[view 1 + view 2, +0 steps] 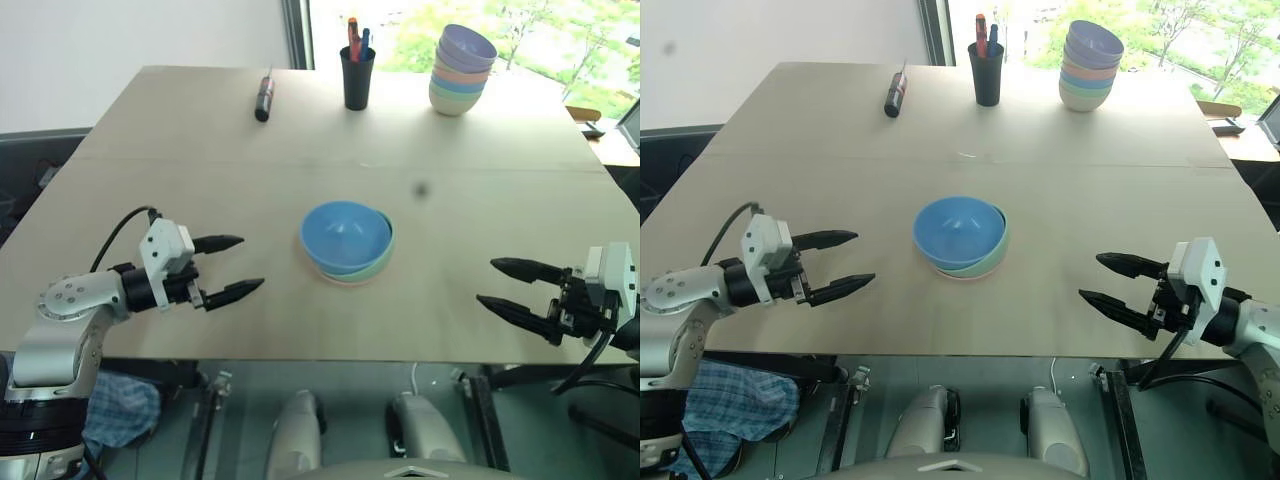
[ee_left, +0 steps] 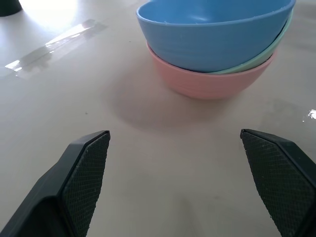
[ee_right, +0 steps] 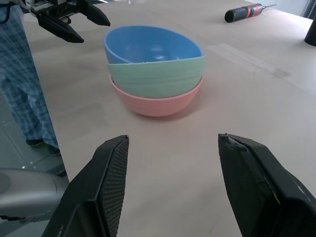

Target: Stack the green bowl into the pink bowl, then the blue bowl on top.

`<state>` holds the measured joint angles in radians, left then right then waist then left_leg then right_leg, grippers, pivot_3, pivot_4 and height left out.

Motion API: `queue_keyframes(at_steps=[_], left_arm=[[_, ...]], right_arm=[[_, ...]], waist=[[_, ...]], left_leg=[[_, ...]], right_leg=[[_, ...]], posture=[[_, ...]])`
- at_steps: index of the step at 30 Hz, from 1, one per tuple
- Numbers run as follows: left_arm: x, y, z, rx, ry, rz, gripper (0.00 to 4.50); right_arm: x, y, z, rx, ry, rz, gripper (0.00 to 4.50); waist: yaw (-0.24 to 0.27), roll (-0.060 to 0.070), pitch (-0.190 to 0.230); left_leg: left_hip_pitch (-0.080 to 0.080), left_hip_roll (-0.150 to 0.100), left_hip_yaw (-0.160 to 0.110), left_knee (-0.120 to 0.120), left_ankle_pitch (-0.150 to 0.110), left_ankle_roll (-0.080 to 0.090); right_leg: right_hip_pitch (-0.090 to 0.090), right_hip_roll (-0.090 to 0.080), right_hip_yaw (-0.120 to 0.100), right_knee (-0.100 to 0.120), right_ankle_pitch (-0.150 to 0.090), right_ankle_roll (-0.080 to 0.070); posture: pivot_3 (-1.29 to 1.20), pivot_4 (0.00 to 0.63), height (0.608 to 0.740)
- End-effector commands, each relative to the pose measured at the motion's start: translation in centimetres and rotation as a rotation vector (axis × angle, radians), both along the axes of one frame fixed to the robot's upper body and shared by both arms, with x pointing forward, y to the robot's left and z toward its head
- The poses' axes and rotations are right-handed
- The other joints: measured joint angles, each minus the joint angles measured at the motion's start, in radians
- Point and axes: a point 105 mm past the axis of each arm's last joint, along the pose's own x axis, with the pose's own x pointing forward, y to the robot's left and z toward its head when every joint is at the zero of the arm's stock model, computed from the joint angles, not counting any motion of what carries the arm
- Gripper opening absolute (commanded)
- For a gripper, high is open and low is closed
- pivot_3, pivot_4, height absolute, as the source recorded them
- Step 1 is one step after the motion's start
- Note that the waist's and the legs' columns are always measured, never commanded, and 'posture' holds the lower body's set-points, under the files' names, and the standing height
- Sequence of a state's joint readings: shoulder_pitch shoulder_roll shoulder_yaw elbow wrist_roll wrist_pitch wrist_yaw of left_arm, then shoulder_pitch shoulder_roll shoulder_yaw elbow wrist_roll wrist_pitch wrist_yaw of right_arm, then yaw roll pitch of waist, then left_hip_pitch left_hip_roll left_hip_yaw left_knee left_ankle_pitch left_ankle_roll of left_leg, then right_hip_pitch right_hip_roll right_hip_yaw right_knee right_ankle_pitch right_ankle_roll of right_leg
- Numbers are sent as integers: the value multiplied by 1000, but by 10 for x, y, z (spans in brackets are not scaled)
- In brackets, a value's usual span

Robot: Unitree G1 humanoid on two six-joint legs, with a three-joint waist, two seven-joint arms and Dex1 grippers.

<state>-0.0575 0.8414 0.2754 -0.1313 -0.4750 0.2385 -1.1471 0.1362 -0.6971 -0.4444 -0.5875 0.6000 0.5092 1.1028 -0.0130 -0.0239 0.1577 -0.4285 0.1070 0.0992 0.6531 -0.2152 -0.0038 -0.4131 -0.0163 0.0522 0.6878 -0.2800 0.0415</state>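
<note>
Jaws of both grippers are seen parted with nothing between them. On the left gripper [image 1: 232, 266] the two black fingers are spread wide; on the right gripper [image 1: 506, 284] the gap is narrower, yet clearly open, and no object is touched by either. Both are held low over the near part of the tabletop [image 1: 200, 180], pointed inward toward the middle.

At the centre of the tabletop the three bowls are found nested in one stack. The pink bowl [image 3: 157, 104] is at the bottom, resting on the wood. The green bowl [image 3: 163, 79] is seated inside it, and the blue bowl [image 1: 345, 234] is set inside the green one at the top, tilted so that its rim is raised on one side and more of the green rim is exposed on the other.

Taken from the stack, the left gripper is placed at about 8 o'clock and the right gripper at about 4 o'clock, each well apart from the bowls.

Toward the far edge, a black-handled screwdriver [image 1: 264, 98] is laid at about 11 o'clock, a black pen cup [image 1: 357, 76] is stood at 12 o'clock, and a pastel pile of bowls [image 1: 462, 70] is set at about 1 o'clock.
</note>
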Motion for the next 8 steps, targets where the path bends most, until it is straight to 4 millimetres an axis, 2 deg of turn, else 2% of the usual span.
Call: queue_keyframes(at_steps=[1,8], left_arm=[[-3,-1,15,4,-69,-11,4500],[-4,-3,14,3,-79,-21,4500]], right_arm=[[-4,0,10,7,-41,36,3010],[-3,-2,11,7,-38,39,3010]], waist=[[0,0,0],[1,0,0]], left_leg=[[0,0,0,0,0,0],[0,0,0,0,0,0]], right_leg=[[0,0,0,0,0,0],[0,0,0,0,0,0]], posture=[[0,150,740],[0,150,740]])
